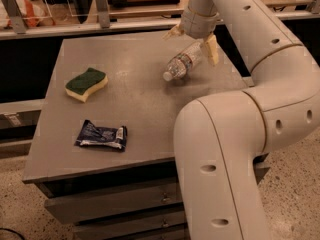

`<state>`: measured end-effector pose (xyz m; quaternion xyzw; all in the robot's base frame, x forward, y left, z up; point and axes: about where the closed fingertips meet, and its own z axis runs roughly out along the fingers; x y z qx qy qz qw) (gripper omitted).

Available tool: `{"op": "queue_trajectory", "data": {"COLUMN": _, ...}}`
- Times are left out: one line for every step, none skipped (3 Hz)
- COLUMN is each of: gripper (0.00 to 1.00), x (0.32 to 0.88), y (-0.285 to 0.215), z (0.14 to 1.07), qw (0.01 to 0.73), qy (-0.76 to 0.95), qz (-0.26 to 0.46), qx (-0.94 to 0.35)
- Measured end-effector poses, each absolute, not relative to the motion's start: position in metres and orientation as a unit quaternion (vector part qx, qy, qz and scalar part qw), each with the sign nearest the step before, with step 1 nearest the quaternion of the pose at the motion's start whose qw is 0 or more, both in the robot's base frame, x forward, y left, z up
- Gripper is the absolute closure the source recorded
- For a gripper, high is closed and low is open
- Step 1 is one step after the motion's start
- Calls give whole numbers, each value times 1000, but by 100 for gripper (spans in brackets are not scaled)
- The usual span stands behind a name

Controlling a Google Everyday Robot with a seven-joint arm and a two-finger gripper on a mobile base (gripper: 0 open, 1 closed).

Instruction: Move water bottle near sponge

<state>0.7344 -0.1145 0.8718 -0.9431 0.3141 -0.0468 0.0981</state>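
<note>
The water bottle (183,64) lies on its side on the grey table (140,109) at the back right, white cap pointing toward the front left. My gripper (194,41) hangs over the bottle's far end. It is open, with one pale finger (174,32) to the left of the bottle and the other (212,49) to its right. The sponge (86,83), green on top and yellow below, lies flat at the left of the table, well apart from the bottle.
A flat dark blue snack packet (101,136) lies near the table's front left. My white arm (235,149) fills the right side and hides the table's right front corner. A ledge with clear stands (100,6) runs behind the table. Drawers (115,204) sit under the tabletop.
</note>
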Motion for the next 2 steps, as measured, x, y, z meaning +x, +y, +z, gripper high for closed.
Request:
{"op": "queue_trajectory", "data": {"gripper": 18, "x": 734, "y": -117, "z": 860, "qw": 80, "qy": 304, "qz": -40, "qx": -948}}
{"op": "queue_trajectory", "data": {"gripper": 42, "x": 731, "y": -121, "z": 855, "qw": 67, "qy": 299, "qz": -34, "qx": -951}}
